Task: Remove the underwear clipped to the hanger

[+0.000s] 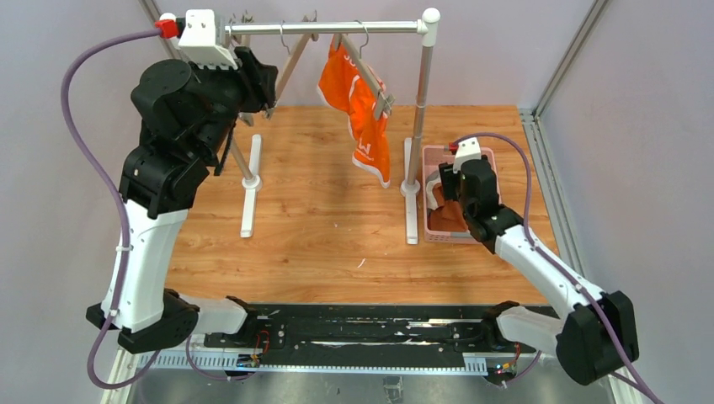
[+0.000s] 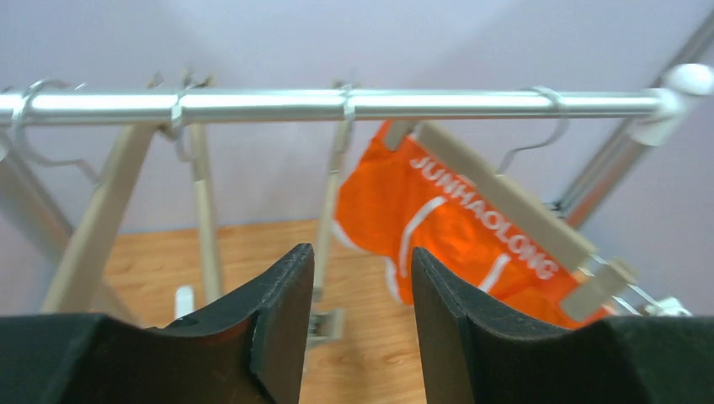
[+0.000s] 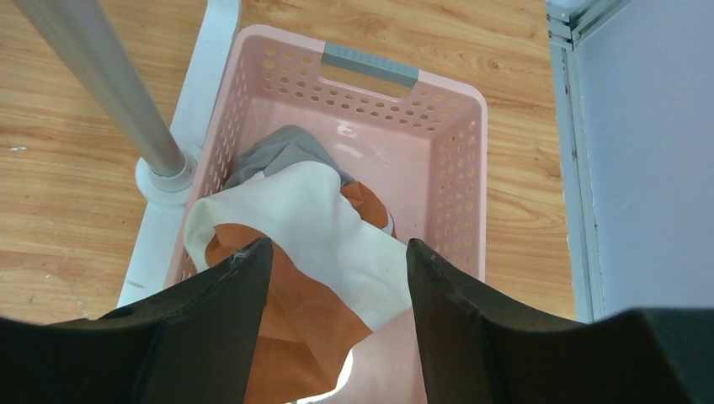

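Briefs in rust-brown cloth (image 3: 290, 328) and in grey-beige cloth (image 3: 282, 151) are lying in the pink perforated plastic basket (image 3: 471, 105) on the wooden worktop (image 1: 320, 227). The right end effector (image 3: 337, 252) is hovering just above them, jaws standing wide and empty. Farther back, the left end effector (image 2: 358, 261) is hanging high by the silver metal rail (image 2: 278, 105), jaws parted, gripping nothing. Beyond it and to its right, the bright orange white-printed cloth briefs (image 2: 429, 219) are dangling from a pale wooden clip hanger (image 2: 505, 206) whose long axis is slanting down to the right. The left arm is sitting nearer, so the reach is probably falling to it.
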Motion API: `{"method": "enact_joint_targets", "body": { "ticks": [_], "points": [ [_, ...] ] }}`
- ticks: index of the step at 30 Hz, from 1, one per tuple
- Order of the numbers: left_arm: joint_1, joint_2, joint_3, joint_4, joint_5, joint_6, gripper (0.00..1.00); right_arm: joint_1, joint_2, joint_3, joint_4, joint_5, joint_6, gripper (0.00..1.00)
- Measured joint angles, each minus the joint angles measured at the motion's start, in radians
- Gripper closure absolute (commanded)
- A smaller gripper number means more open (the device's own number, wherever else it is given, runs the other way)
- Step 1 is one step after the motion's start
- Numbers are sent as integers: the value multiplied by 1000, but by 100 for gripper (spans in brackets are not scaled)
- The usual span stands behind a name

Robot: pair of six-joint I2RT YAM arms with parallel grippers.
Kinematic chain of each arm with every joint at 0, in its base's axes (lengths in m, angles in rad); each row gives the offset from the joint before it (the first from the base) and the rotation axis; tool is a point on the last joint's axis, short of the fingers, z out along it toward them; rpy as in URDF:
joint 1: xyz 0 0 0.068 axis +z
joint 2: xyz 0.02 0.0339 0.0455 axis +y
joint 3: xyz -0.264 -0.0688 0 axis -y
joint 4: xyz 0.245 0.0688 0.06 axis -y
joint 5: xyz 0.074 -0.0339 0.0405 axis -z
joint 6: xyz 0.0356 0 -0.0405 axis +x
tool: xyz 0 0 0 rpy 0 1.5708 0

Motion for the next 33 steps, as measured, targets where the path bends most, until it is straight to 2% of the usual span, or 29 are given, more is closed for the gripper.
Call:
{"method": "enact_joint_targets", "body": {
  "ticks": [2, 7, 10, 16, 20, 25, 33],
  "points": [
    [-44, 14, 42, 0, 10, 13, 47, 14, -38, 0, -18, 11, -2, 41],
    [-239, 105, 171, -7, 25, 67, 46, 65, -151, 2, -52, 35, -3, 49],
    [-305, 177, 216, -8, 31, 92, 40, 97, -211, 18, -77, 41, -3, 49],
    [-327, 305, 243, -23, 31, 115, 29, 145, -290, 34, -106, 42, -5, 48],
    [-327, 325, 217, -10, 16, 116, 23, 167, -314, 34, -127, 40, -5, 48],
    [-328, 304, 169, 40, -47, 101, 19, 203, -315, 34, -145, 40, -7, 48],
    [-328, 308, 166, 86, -94, 75, 18, 255, -315, 32, -147, 42, -25, 49]
  ]
}}
